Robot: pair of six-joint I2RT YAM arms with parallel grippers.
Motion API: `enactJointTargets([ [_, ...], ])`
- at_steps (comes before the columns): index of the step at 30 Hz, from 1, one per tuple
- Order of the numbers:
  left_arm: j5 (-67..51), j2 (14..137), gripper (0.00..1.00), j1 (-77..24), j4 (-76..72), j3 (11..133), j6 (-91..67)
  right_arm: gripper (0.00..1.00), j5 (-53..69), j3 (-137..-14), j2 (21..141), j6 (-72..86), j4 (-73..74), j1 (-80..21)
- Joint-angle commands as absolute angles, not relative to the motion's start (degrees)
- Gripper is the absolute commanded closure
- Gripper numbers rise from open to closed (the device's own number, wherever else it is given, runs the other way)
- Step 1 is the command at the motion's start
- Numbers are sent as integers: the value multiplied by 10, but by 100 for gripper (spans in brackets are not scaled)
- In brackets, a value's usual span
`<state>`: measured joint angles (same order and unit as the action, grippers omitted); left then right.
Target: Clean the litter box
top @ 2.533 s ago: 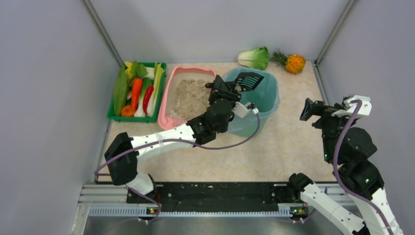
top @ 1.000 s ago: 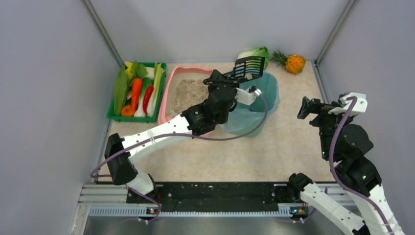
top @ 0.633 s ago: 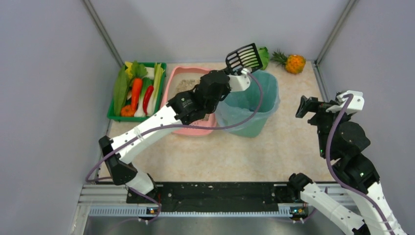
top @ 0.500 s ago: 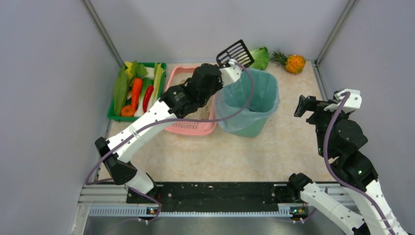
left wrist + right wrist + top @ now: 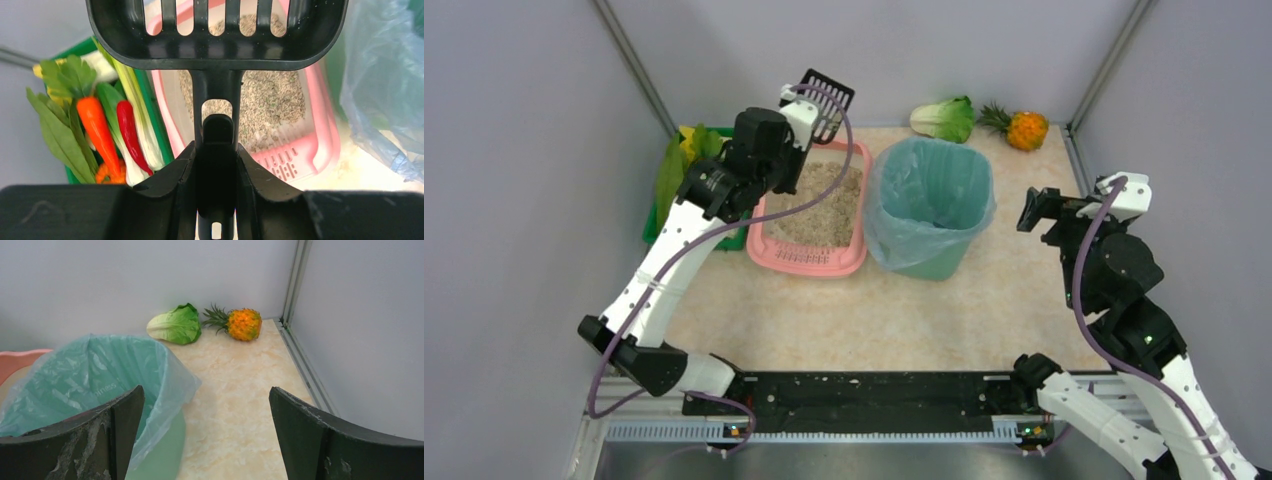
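The litter box (image 5: 810, 262), a pink plastic tray with rounded corners and a slotted grille at its near end, sits in the upper middle of the top view. It stands between a green crate (image 5: 730, 242) and a teal bin (image 5: 924, 255) lined with a thin, crinkled bag. Grainy grey-beige litter (image 5: 819, 200) fills it. The left arm hides much of the crate. The left gripper (image 5: 216, 160) has its 2 fingers clamped on the handle of a black slotted scoop (image 5: 215, 52), raised over the tray's far edge; the wrist view cuts off the scoop's top. The right gripper (image 5: 202, 405) hangs wide apart at the right, touching nothing.
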<state>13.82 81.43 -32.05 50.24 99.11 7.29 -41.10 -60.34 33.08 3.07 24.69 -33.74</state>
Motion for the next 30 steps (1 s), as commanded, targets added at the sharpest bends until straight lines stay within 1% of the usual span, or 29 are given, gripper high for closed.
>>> enactJointTargets([
  [1,65,780,100,-267,512,964,3,5,-399,-608,348,24,212,-341],
  [6,16,783,100,-216,536,938,-33,5,-390,-610,357,23,209,-341],
  [10,12,800,100,-193,565,920,-45,5,-387,-612,359,24,208,-341],
  [21,55,847,100,-186,633,919,-47,5,-381,-614,362,27,208,-341],
  [30,54,896,100,-185,676,915,-33,5,-384,-619,356,26,215,-341],
])
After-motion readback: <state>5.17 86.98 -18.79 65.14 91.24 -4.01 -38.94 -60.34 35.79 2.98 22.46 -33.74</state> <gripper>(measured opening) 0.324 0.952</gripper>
